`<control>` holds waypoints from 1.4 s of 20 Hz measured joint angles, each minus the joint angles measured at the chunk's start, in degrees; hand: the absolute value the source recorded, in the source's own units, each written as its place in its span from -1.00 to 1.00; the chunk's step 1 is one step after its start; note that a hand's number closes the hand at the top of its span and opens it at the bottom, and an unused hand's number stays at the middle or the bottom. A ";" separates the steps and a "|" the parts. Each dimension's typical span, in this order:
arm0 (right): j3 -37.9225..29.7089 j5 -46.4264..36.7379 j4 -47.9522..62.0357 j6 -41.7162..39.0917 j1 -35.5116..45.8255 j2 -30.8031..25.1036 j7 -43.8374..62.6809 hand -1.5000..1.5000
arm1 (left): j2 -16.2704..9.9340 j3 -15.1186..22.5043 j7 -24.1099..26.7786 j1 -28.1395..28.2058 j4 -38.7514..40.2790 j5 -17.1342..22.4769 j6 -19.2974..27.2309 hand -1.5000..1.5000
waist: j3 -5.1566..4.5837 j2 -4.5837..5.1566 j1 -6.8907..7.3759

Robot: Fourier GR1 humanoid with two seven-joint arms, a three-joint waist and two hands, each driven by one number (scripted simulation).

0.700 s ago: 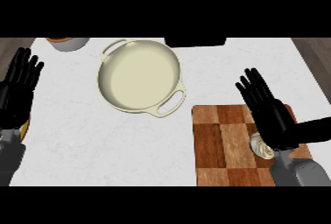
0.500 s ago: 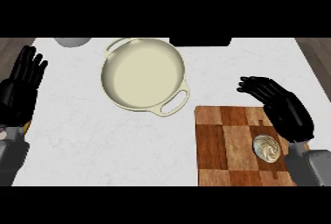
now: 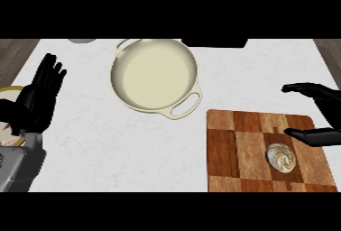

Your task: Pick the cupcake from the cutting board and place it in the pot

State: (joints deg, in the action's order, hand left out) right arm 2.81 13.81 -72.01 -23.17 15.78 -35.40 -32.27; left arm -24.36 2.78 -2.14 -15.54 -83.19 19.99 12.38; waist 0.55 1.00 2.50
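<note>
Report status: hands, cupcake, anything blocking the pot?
Left hand open, resting. Right hand open beside cupcake, not touching. Cupcake on cutting board. Pot unobstructed.

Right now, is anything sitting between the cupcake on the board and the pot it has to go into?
Nothing visible. The swirled cupcake sits alone on the checkered wooden cutting board; only bare white counter separates the board from the empty cream two-handled pot.

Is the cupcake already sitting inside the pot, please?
No, the cupcake sits on the cutting board, while the pot holds nothing.
</note>
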 measured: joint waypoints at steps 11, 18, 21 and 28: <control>4.75 -12.34 9.69 -3.84 5.05 -12.92 -13.49 -1.00 | 1.17 2.01 -4.53 1.97 -5.58 -2.37 3.74 0.00 | -0.33 -0.55 0.07; 16.05 -25.04 3.67 -1.62 7.01 -19.00 -13.20 -1.00 | 1.39 1.87 -6.07 1.95 -6.42 -3.11 4.67 0.00 | -0.49 -0.79 -0.81; 20.54 -30.01 1.47 -0.50 7.38 -18.73 -12.07 -1.00 | 1.36 1.66 -7.05 2.27 -7.37 -3.38 4.94 0.00 | -0.53 -0.88 -1.13; 24.24 -35.92 -2.15 -1.07 5.63 -18.74 -10.31 -1.00 | 1.95 0.03 -6.86 3.69 -7.71 -4.12 4.00 0.00 | -0.56 -1.00 -2.10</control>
State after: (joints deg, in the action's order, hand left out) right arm 27.05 -22.11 -74.17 -24.24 21.41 -54.13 -42.58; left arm -22.41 2.81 -9.00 -11.85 -90.90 15.88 16.39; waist 0.00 0.01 0.40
